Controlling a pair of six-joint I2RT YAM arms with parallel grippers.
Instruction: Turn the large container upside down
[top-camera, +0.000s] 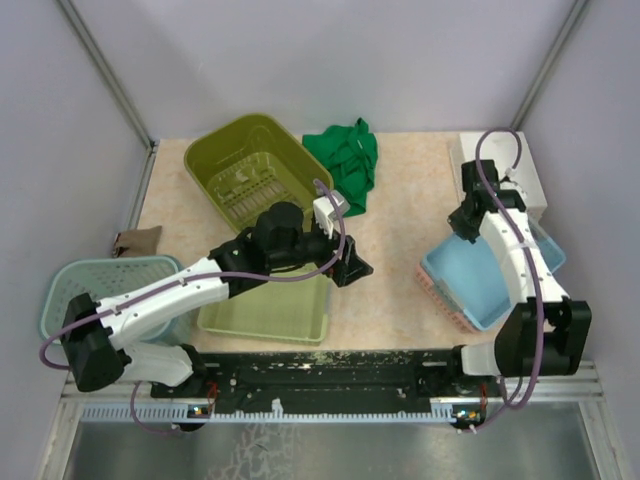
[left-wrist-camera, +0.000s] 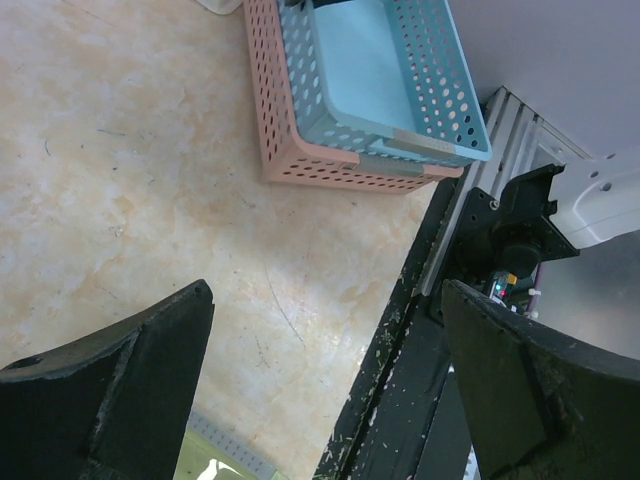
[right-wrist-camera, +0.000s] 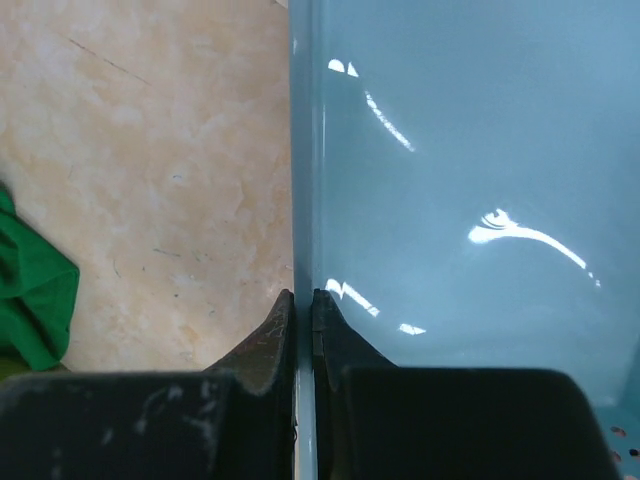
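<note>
A light blue perforated basket sits nested in a pink basket at the right of the table. My right gripper is shut on the blue basket's far rim. In the right wrist view the jaws pinch the thin blue wall at the gripper. My left gripper is open and empty over mid-table, and its wrist view shows bare table between the fingers. That view also shows the blue basket inside the pink one. A large olive basket lies tipped at the back left.
A green cloth lies beside the olive basket. A shallow lime tray sits under the left arm. A teal basket stands at the near left, and a white box at the back right. The black rail runs along the near edge.
</note>
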